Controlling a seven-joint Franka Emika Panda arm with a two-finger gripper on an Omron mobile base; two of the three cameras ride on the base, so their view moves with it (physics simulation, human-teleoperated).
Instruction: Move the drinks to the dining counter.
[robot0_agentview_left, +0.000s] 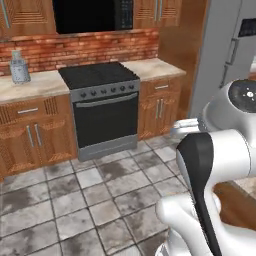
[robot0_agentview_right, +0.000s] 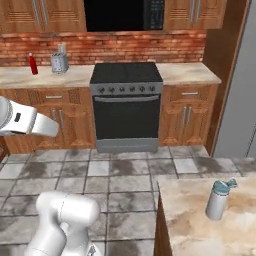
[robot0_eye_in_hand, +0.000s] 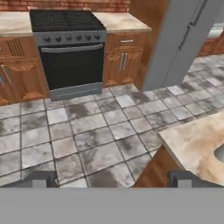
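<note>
Currently the two-finger gripper (robot0_eye_in_hand: 112, 178) is spread wide and empty over the tiled floor, short of the beige marbled dining counter (robot0_agentview_right: 235, 235), where the pale grey blue-capped bottle (robot0_agentview_right: 218, 199) could be toppled, while the slim red bottle (robot0_agentview_right: 33, 64) is left on the far worktop (robot0_agentview_right: 45, 76).

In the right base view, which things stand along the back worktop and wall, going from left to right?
red bottle → silver-grey object → stove → bare stretch of worktop → grey fridge
</note>
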